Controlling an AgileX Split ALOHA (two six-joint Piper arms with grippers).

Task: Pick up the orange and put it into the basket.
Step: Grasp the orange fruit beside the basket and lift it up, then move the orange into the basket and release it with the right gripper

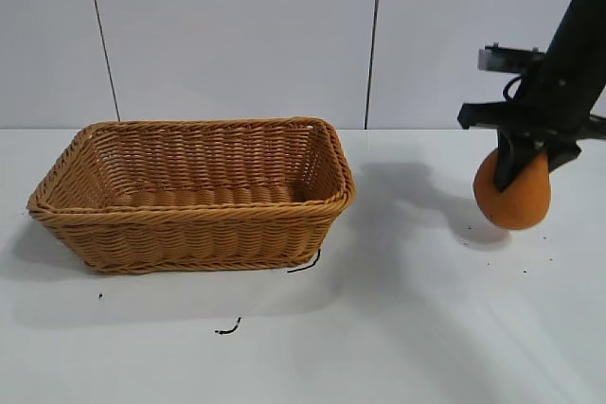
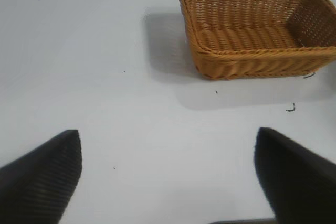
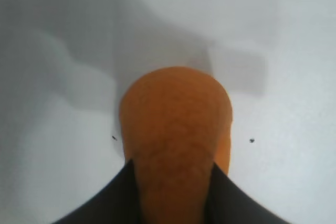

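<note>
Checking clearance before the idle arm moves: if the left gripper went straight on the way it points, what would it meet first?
Probably bare table. The open left gripper points across the white surface, and the basket sits off to one side of that line, though depth is unclear.

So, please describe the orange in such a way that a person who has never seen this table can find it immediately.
Start at the big wicker basket on the white table, then look far to its right, where the right gripper hangs. The orange is clamped between its fingers, off the table. It is the only fruit here: dull orange, matte, cone-shaped.
</note>
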